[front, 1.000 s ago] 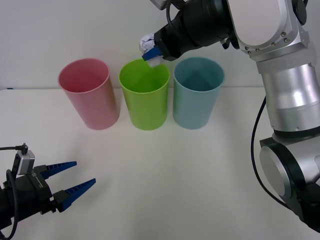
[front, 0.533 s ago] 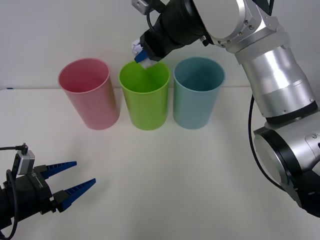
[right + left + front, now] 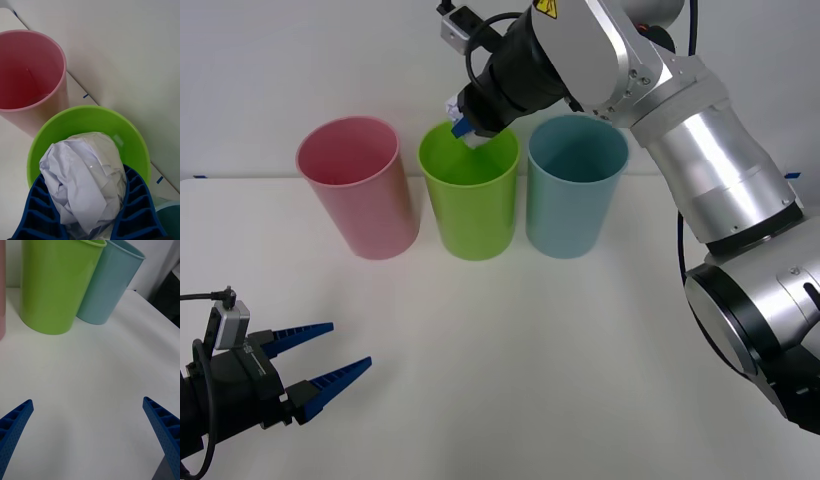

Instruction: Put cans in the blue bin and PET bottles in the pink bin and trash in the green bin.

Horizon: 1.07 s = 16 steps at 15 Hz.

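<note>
The right gripper [image 3: 464,128] is clamped on the trash [image 3: 85,176], a crumpled white paper ball held directly above the open mouth of the green bin [image 3: 469,195]. To one side of it stands the pink bin [image 3: 360,185], to the other the blue bin [image 3: 574,185]. The left gripper [image 3: 320,370] hovers low over the near table [image 3: 530,340], fingers spread apart.
</note>
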Each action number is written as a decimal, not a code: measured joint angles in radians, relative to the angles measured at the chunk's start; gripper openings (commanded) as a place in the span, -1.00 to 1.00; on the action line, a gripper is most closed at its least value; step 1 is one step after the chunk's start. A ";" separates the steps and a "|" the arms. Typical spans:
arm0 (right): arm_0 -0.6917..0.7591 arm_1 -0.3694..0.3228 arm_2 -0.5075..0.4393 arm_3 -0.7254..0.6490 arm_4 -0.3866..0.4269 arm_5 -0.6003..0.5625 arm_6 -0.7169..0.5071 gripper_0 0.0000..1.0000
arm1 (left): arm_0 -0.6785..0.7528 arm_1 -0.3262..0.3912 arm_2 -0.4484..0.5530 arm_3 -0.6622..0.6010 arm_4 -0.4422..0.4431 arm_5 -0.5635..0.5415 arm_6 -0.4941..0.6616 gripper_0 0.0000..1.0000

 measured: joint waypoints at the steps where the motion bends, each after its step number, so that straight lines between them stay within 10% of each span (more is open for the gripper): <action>1: 0.000 0.000 0.017 0.020 -0.001 0.031 0.000 -1.00 | 0.000 0.000 0.000 0.000 0.000 0.000 0.000 1.00; 16: 0.003 0.000 0.134 0.147 -0.010 0.207 0.001 -1.00 | 0.000 0.000 0.000 0.000 0.000 0.000 0.000 1.00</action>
